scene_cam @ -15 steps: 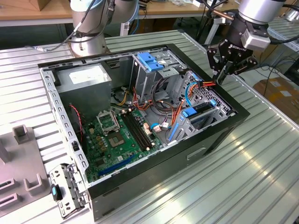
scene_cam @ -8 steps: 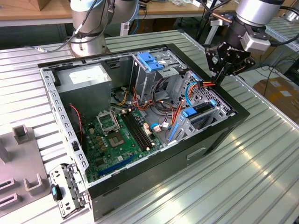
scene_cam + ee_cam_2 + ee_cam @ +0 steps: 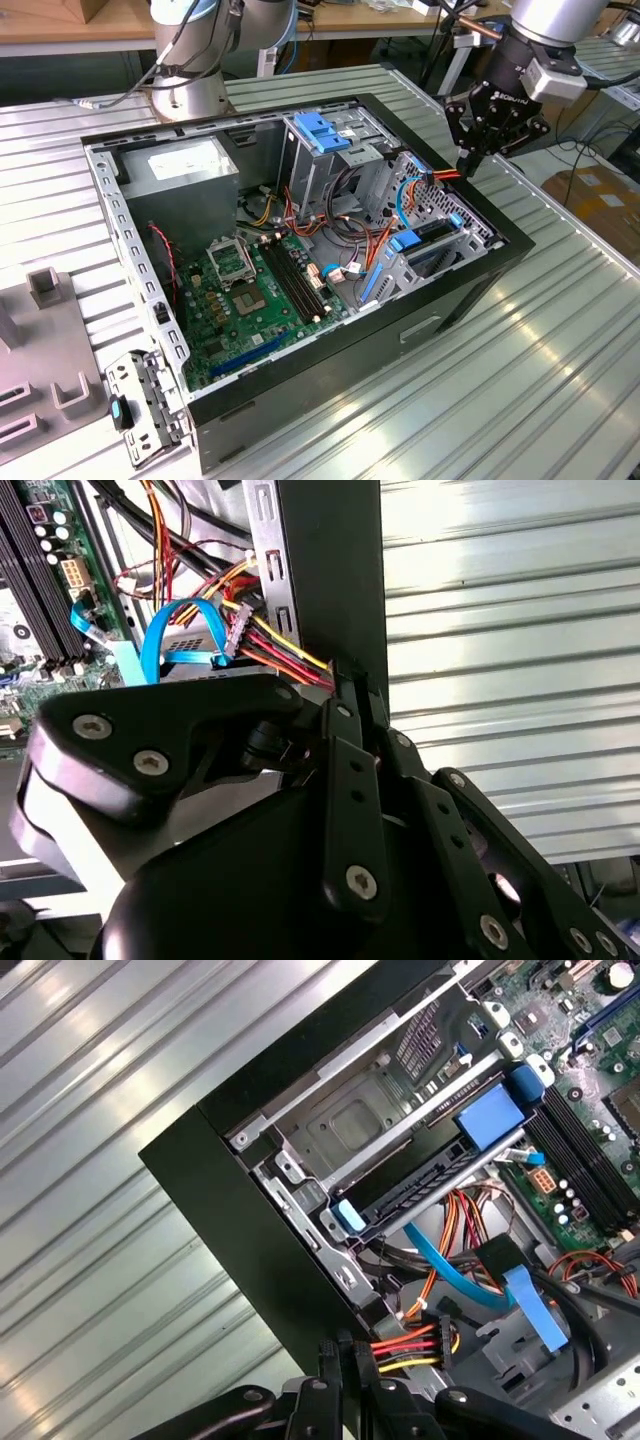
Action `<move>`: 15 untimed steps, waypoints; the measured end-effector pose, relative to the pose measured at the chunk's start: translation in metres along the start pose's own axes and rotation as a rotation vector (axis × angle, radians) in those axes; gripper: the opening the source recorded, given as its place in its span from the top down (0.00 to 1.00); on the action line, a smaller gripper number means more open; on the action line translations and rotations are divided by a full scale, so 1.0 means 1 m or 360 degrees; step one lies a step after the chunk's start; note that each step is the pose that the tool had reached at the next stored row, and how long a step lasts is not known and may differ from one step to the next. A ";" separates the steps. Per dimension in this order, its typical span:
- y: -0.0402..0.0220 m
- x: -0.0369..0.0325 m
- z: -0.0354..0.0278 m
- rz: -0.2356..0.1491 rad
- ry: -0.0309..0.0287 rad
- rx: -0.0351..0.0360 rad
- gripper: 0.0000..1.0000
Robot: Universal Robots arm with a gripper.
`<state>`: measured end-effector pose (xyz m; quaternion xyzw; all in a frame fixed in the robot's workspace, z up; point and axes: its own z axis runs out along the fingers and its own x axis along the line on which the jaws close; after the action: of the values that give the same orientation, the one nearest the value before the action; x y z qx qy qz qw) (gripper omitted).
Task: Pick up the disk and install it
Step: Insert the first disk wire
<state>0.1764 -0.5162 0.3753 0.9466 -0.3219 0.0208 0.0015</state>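
1. Where the computer case [image 3: 330, 360] has its corner nearest the exterior view's right, we find the disk [image 3: 430, 232] [image 3: 415, 1190] seated in the drive cage [image 3: 438, 200], blue rails showing.
2. Just beside it, at the case's edge, the gripper [image 3: 470, 160] [image 3: 350, 1355] pinches a red-and-yellow power cable [image 3: 410, 1345].

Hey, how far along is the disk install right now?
Done: a dark bar with blue end tabs sits in the drive cage; I cannot tell if that is the disk. In hand: the gripper pinches the red-and-yellow power cable. Left: confirming the disk is seated.
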 end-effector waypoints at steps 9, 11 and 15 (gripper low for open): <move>0.0022 -0.0029 0.0003 0.0070 0.00013 -0.0004 0.83; 0.0030 -0.0040 0.0005 0.0093 0.00014 -0.0004 0.83; 0.0047 -0.0061 0.0006 0.0137 0.00019 -0.0006 0.83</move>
<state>0.1687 -0.5162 0.3744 0.9318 -0.3623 0.0208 0.0026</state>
